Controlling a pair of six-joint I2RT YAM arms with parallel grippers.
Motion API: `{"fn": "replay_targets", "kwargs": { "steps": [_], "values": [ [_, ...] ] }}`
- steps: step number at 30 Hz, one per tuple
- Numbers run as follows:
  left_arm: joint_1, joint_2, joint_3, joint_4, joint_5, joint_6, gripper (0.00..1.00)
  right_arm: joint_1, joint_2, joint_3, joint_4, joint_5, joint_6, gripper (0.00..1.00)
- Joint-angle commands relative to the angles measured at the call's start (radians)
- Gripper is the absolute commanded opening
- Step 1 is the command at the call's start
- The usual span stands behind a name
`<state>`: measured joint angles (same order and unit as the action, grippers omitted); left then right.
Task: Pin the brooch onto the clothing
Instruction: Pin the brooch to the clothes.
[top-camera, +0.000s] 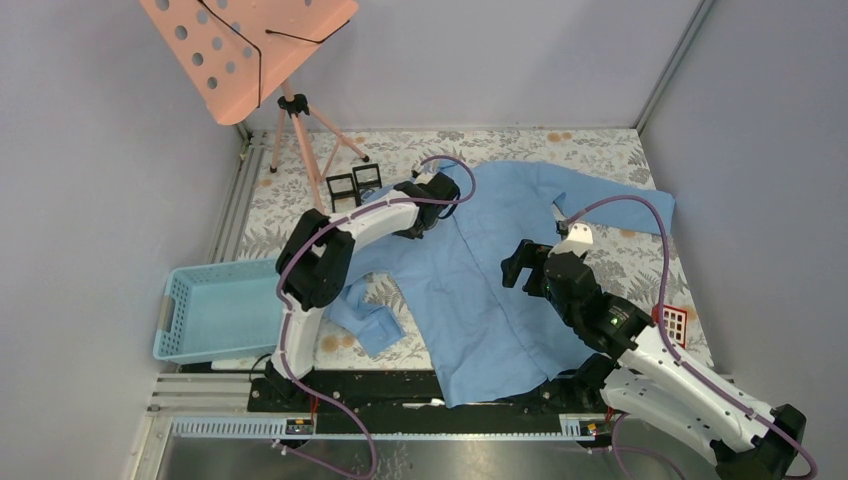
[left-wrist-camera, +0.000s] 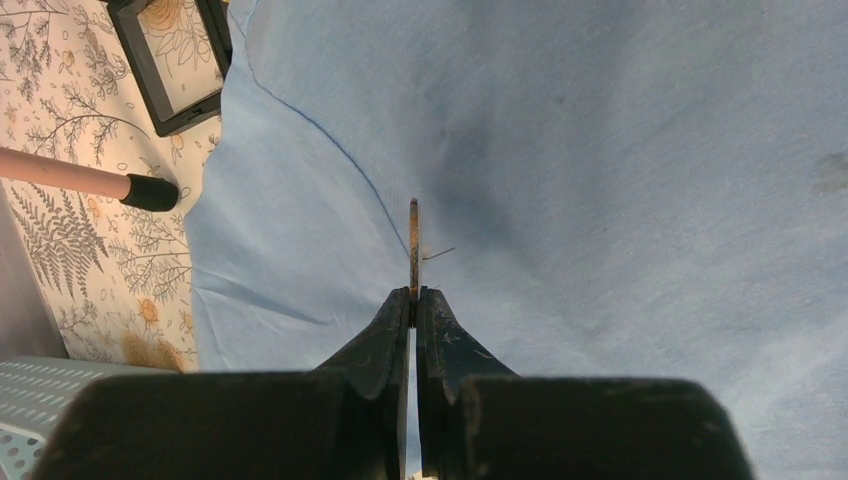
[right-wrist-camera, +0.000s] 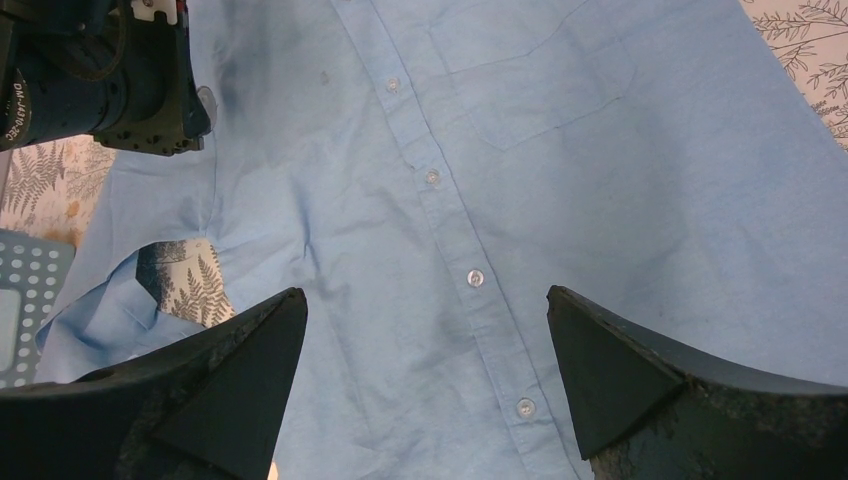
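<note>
Floral-print tabletop (top-camera: 600, 160) as ground; left gripper (left-wrist-camera: 412, 296) pinched shut on thin brooch (left-wrist-camera: 413, 240) held edge-on over light blue shirt (left-wrist-camera: 620, 200), near its collar end; right gripper (right-wrist-camera: 425, 300) spread wide above button placket (right-wrist-camera: 450, 225); shirt laid flat mid-table, front up; pale blue basket (top-camera: 178, 308) beyond its sleeve.

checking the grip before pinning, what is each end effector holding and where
Left end effector pinches the brooch by its near edge, seen edge-on; right end effector holds nothing.

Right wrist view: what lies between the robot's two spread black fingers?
Only the light blue shirt, its button placket running between the right gripper's open fingers, as that view shows.
</note>
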<state>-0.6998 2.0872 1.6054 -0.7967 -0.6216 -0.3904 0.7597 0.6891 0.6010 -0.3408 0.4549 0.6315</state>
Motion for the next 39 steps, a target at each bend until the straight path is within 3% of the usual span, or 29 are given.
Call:
{"fn": "replay_targets", "kwargs": {
  "steps": [1, 39],
  "values": [
    [-0.004, 0.022, 0.056, -0.018, -0.017, 0.000, 0.00, 0.006, 0.005, 0.000, 0.007, 0.035, 0.013, 0.98],
    [-0.054, 0.153, 0.196, -0.097, -0.064, 0.010, 0.00, 0.005, 0.008, -0.017, 0.008, 0.030, 0.019, 0.99]
  ]
}}
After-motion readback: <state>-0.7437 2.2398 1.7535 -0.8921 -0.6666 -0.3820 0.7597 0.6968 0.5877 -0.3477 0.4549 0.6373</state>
